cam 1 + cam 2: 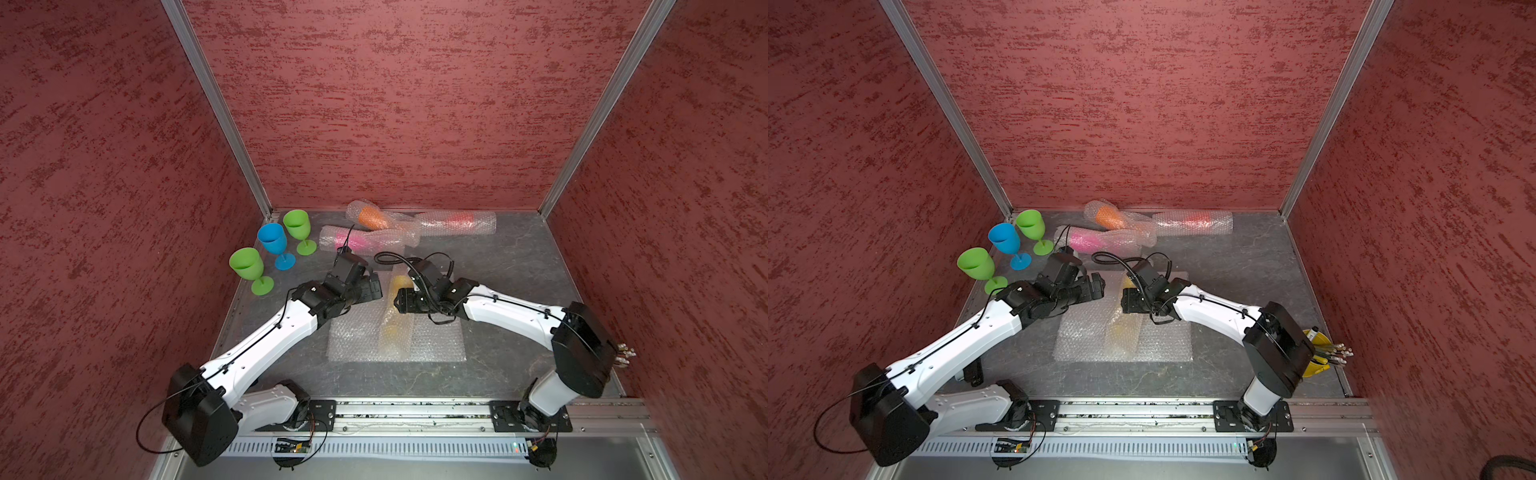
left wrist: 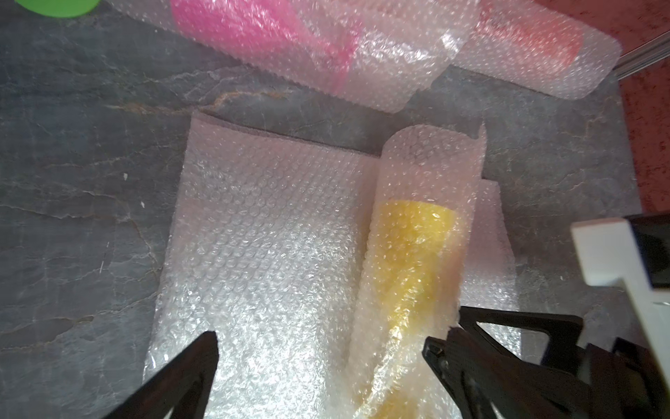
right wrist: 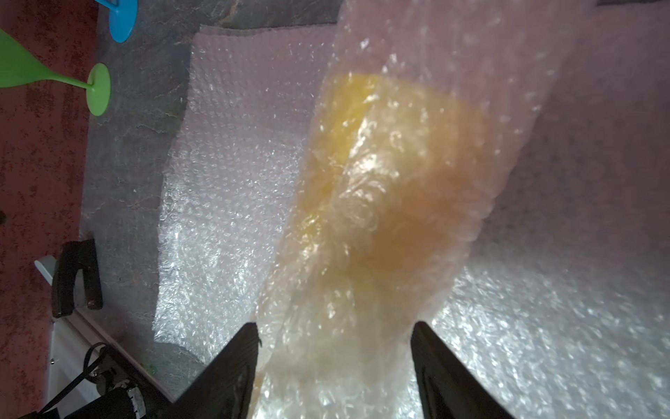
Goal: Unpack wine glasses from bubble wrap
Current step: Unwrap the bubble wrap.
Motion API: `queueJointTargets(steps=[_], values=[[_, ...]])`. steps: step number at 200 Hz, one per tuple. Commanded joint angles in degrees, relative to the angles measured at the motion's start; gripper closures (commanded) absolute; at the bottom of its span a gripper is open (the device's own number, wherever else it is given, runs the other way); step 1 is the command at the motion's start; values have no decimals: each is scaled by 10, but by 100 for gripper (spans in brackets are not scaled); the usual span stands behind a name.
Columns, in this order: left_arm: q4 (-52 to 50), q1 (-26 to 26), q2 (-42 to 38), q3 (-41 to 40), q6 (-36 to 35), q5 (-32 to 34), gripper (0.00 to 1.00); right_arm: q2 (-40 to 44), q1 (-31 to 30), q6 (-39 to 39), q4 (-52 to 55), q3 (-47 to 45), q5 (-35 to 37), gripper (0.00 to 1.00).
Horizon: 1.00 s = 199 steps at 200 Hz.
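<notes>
The yellow goblet (image 2: 409,246) lies inside a bubble wrap roll (image 1: 394,332) at the middle of the grey veined tabletop (image 1: 507,291); its colour shows dull and blurred through the whitish, small-bubbled film; the roll is a loose, crinkled tube, longer than the goblet, resting on a flat squarish bubble wrap sheet (image 1: 357,338); its long axis runs from the robot's side toward the back wall, slightly slanted, with the wide bowl at the far end and the body narrowing toward the near end

The right gripper (image 3: 335,333) stands astride the roll's narrow part, jaws partly apart, one black fingertip (image 3: 250,341) at each flank of the film; whether they press it I cannot tell; the left gripper (image 2: 321,342) hangs over the flat sheet just beside the roll, jaws spread wide, nothing between them

Far on the left stand three bare goblets upright, smooth and opaque: a green goblet (image 1: 247,264), a blue goblet (image 1: 272,239), a second green goblet (image 1: 297,224); along the back wall lie three more wrapped rolls, tinted orange (image 1: 370,218), red (image 1: 461,219) and pink (image 1: 357,241)
</notes>
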State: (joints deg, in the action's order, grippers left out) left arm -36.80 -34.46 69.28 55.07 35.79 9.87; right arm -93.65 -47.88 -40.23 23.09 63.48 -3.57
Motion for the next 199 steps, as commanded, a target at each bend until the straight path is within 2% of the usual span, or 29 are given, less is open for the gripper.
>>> queueJointTargets(steps=[1, 41, 76, 98, 135, 199], values=[[15, -3, 8, -8, 18, 1, 1, 5, -6, -8, -15, -21, 36, 39], [32, -14, 12, -24, 21, -18, 3, 66, -6, -16, -60, -85, 53, 60], [42, -61, 60, -3, -9, -53, 5, 101, -5, -3, -105, -125, 46, 76], [61, -81, 88, 5, -20, -94, 6, 135, -4, 7, -136, -148, 37, 77], [101, -84, 114, -4, -14, -143, 11, 146, 0, 13, -160, -169, 29, 79], [172, -83, 157, -32, 16, -207, 27, 149, 15, -1, -209, -209, 18, 84]])
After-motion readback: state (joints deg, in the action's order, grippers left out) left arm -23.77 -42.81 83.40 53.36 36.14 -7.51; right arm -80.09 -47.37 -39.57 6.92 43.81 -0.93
